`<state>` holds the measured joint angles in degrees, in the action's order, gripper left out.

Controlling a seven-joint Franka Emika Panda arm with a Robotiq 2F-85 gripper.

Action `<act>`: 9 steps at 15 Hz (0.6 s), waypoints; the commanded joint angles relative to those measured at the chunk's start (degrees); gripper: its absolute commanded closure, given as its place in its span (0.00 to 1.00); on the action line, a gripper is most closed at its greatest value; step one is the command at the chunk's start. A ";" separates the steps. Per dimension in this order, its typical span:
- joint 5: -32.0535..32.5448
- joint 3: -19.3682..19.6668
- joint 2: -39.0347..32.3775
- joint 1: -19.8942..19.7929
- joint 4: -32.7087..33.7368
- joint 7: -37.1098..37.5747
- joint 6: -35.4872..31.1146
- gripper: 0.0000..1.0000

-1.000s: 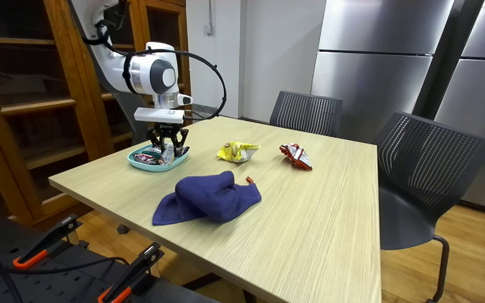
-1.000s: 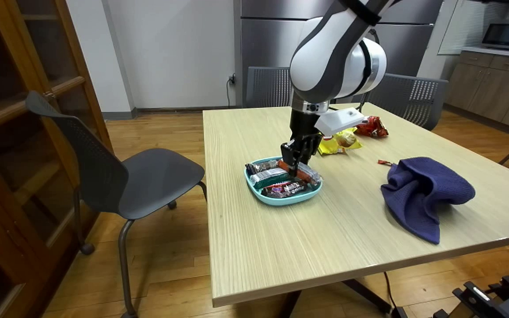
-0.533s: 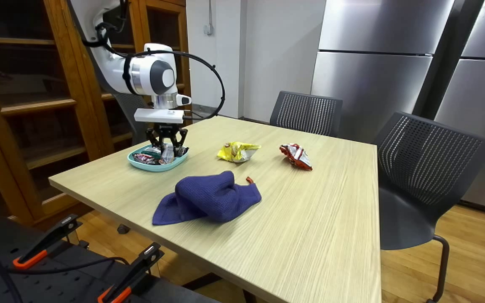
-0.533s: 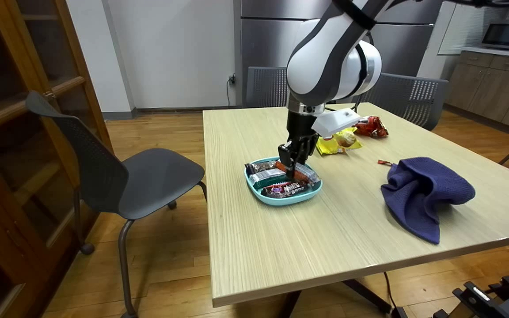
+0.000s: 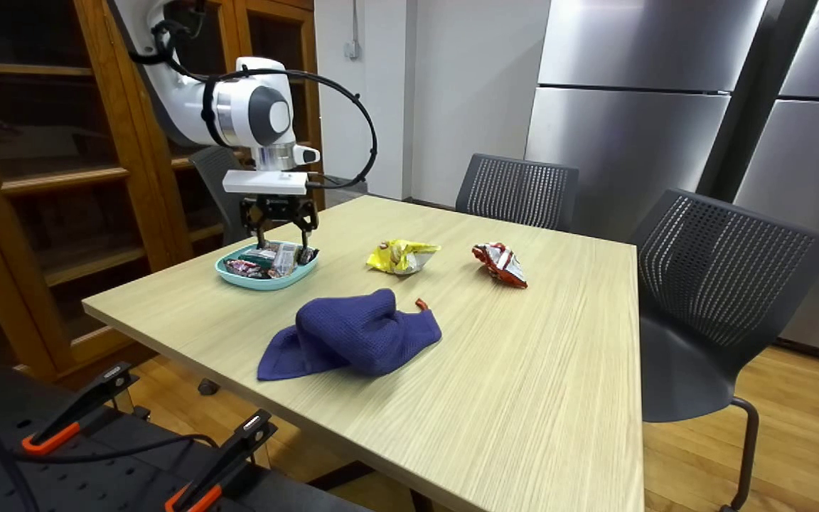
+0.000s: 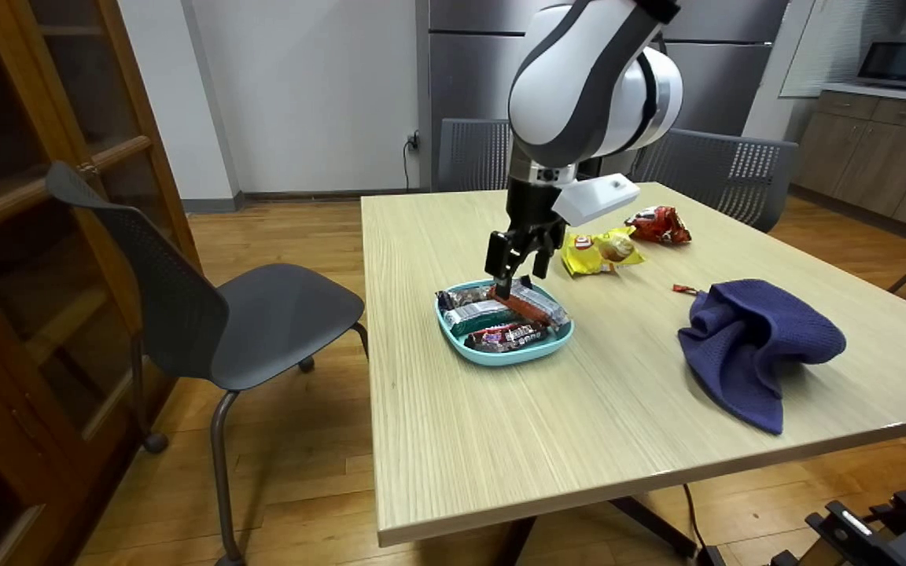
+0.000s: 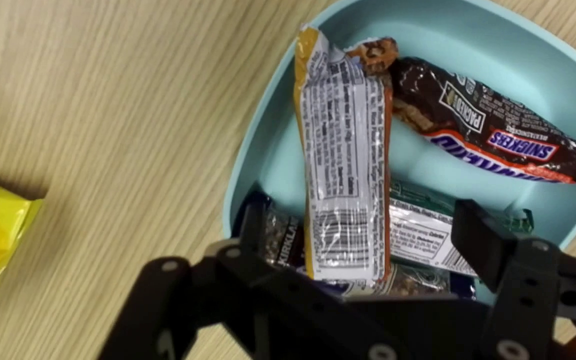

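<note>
In a turquoise tray (image 7: 543, 75), a long snack bar (image 7: 345, 150) is seen resting partly over other bars (image 7: 284, 237). Its pale, crinkled wrapper (image 7: 345, 120) is printed with fine text and a barcode, edged in yellow and orange. Nothing is held by the gripper (image 5: 283, 240), spread wide above.

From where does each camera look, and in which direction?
An exterior view: beside the table, looking across the towel toward steel refrigerators; arm and gripper show.
An exterior view: near a table corner, looking over the tray toward a white wall; arm and gripper show.
Wrist view: on the wrist, looking down into the tray; gripper fingers show.
Both exterior views share the towel, tray, yellow bag and red bag.
</note>
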<state>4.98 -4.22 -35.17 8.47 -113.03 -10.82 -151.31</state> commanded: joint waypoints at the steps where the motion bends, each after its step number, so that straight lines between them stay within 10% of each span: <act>1: 2.28 2.78 7.82 2.46 -5.79 8.16 1.36 0.00; 9: 2.10 6.99 17.49 0.71 -15.05 18.69 2.38 0.00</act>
<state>5.43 1.31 -22.65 10.03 -123.11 3.95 -149.92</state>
